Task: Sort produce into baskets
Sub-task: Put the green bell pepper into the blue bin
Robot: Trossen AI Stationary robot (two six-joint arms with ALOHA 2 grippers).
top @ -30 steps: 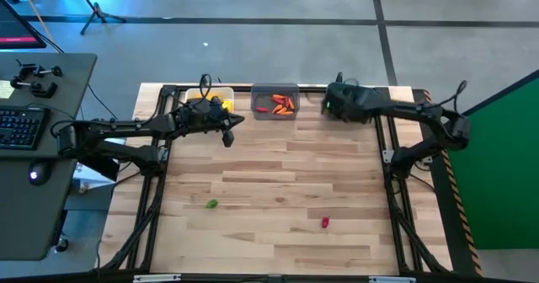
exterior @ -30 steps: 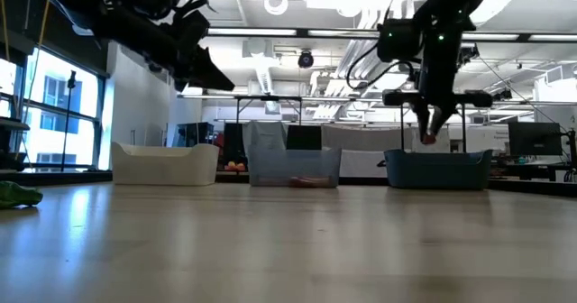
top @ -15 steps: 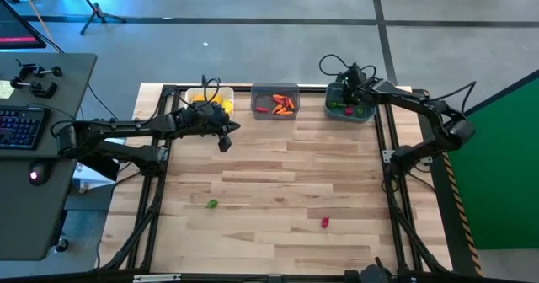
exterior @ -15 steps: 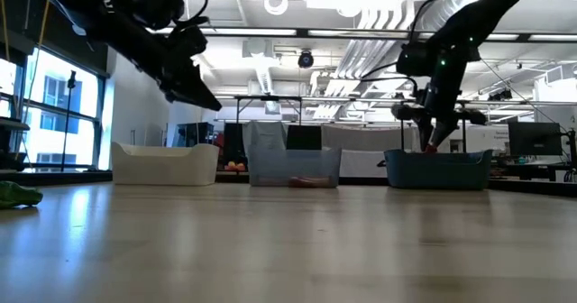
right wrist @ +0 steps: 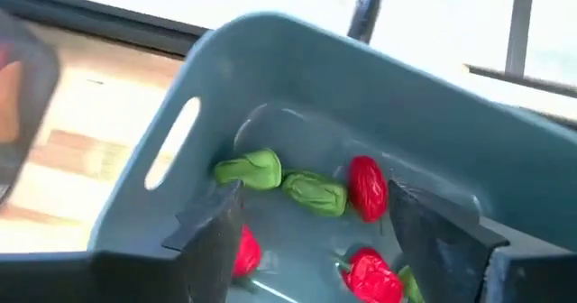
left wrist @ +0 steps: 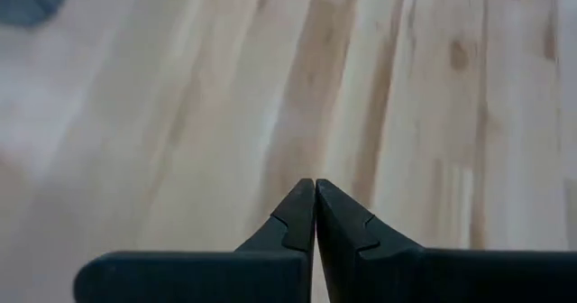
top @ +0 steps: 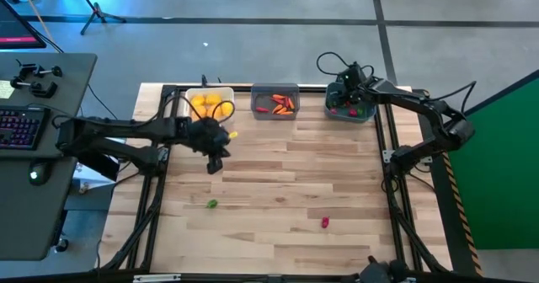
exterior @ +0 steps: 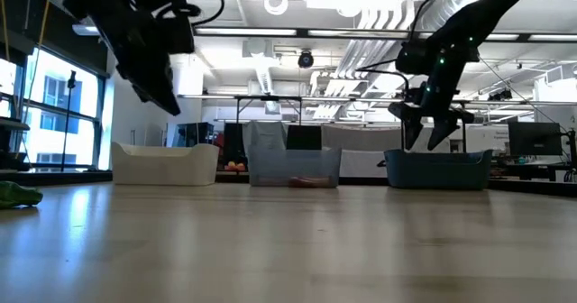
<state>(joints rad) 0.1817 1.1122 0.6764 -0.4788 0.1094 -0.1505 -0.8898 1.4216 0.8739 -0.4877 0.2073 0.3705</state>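
**My right jaws stand open over the teal bin; my left is shut above bare wood**

My right gripper [exterior: 425, 133] hangs just above the dark teal-blue bin [top: 350, 113] at the table's 1 o'clock corner, fingers spread and empty. Past them my wrist camera shows red pieces [right wrist: 367, 188] and green pieces [right wrist: 248, 169] lying on the bin's floor; one green piece [right wrist: 315, 194] lies with its long axis running across the bin, towards the red one beside it. My own fingers cover part of two red bits, so I cannot give their shape.

My left gripper [top: 213, 162] is pinched tight with nothing between the tips, hovering over the table [top: 286, 190] towards 10 o'clock, near the white bin [top: 226, 93] of yellow-orange fruits [top: 203, 104].

The translucent grey bin [top: 274, 90] at 12 o'clock holds slim orange-red shapes [top: 279, 106], long axes mostly pointing 3 to 9 o'clock.

Two pieces lie loose on the wood: a green one [top: 212, 204] at 8 o'clock and a red one [top: 325, 222] at 5 o'clock, both too small to tell which way they point
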